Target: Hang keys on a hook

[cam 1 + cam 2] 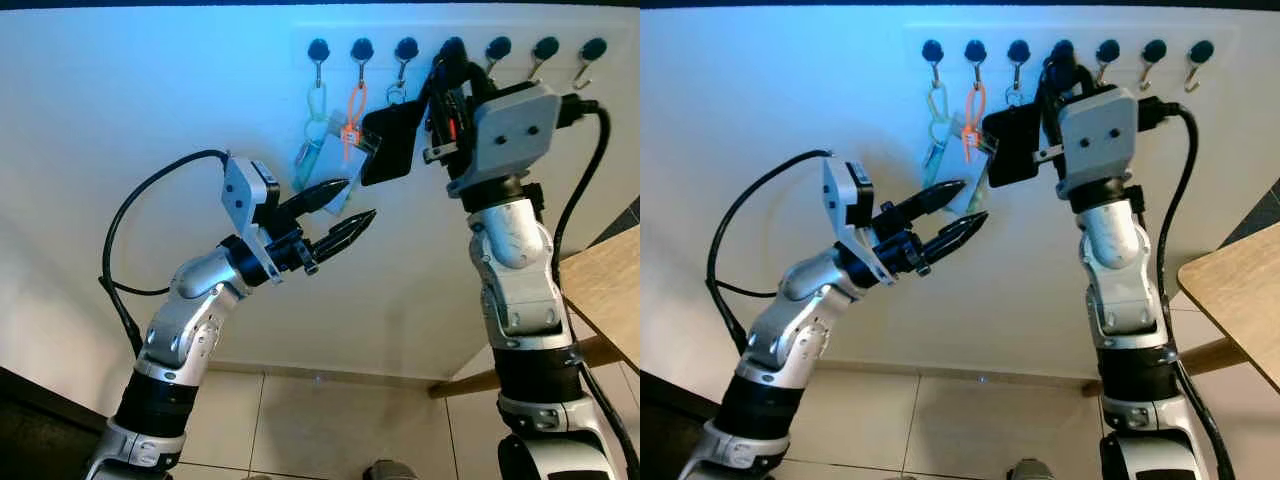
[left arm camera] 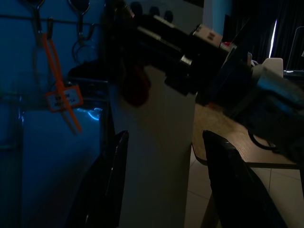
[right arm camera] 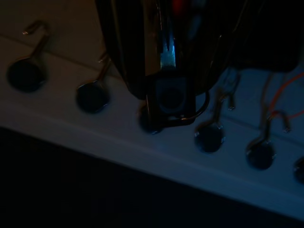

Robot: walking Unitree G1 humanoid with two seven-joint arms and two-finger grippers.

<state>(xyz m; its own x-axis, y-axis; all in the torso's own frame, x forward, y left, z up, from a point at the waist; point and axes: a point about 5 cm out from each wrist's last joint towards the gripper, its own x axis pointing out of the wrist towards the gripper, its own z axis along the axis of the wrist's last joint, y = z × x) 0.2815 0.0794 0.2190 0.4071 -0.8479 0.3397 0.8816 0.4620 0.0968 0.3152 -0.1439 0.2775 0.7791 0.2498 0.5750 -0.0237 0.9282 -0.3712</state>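
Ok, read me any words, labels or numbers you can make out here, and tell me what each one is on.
Nothing can be read.
Orange tag hanging from a hook: dark print on its label, too blurred and dim to read.
Black fob by the right tool: no text visible.

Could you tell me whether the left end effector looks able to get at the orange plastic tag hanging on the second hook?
Probably yes: the left end effector, fingers apart, points below the orange plastic tag, with the pale card under the tag by its upper finger; the black fob on the third hook hangs close beside it.
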